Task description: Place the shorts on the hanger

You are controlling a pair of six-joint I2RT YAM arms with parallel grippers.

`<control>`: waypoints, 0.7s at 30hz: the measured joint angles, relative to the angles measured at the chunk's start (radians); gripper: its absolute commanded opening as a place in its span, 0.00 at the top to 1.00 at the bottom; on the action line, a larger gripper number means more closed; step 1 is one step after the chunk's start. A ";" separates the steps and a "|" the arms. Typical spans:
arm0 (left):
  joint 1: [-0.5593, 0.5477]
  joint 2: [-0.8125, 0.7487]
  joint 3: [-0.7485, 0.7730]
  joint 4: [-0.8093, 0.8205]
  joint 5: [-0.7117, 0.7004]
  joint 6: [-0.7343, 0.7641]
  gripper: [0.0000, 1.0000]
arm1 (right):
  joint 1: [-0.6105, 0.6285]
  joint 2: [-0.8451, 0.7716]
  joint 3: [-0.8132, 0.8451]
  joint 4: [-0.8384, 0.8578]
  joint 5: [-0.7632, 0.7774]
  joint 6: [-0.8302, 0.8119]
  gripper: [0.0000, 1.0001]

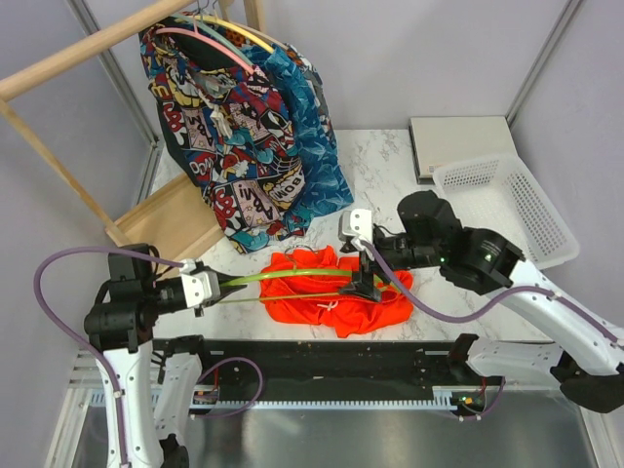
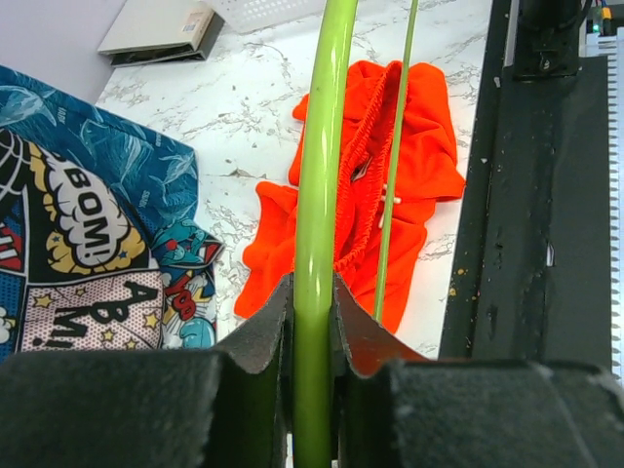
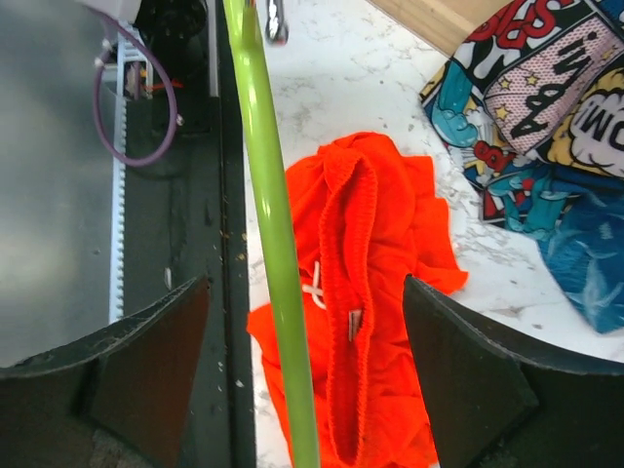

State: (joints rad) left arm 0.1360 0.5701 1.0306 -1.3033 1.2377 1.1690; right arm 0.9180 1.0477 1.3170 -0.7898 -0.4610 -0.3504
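Observation:
The orange-red shorts lie crumpled on the marble table near its front edge; they also show in the left wrist view and the right wrist view. My left gripper is shut on the thick bar of the lime-green hanger, which reaches right over the shorts. My right gripper is open wide high above the shorts, with the hanger bar passing between its fingers, untouched.
A comic-print garment and a blue patterned one hang from a wooden rack at the back left. A white basket and a grey box sit at the back right. A black rail runs along the front edge.

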 measured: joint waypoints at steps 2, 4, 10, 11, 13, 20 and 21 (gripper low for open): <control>0.000 0.022 0.000 0.001 0.003 0.005 0.95 | 0.000 0.031 -0.003 0.035 -0.011 0.052 0.19; -0.003 0.042 -0.001 0.002 0.003 0.015 0.94 | 0.000 0.064 -0.003 0.081 -0.028 0.108 0.22; -0.017 0.089 -0.006 0.001 0.003 0.037 0.92 | 0.000 0.146 0.000 0.175 -0.088 0.231 0.42; -0.019 0.096 -0.006 0.002 0.003 0.038 0.92 | 0.000 0.157 0.000 0.185 -0.095 0.245 0.48; -0.020 0.111 -0.008 0.003 0.003 0.039 0.91 | 0.001 0.179 0.000 0.211 -0.113 0.278 0.48; -0.034 0.136 -0.026 0.021 0.003 0.040 0.75 | 0.021 0.217 0.017 0.267 -0.139 0.347 0.93; -0.041 0.142 -0.026 0.023 0.003 0.040 0.71 | 0.023 0.225 0.025 0.272 -0.140 0.353 1.00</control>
State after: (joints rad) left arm 0.0952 0.7120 1.0042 -1.2800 1.2407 1.2087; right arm 0.9405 1.2728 1.3418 -0.5175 -0.6010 0.0029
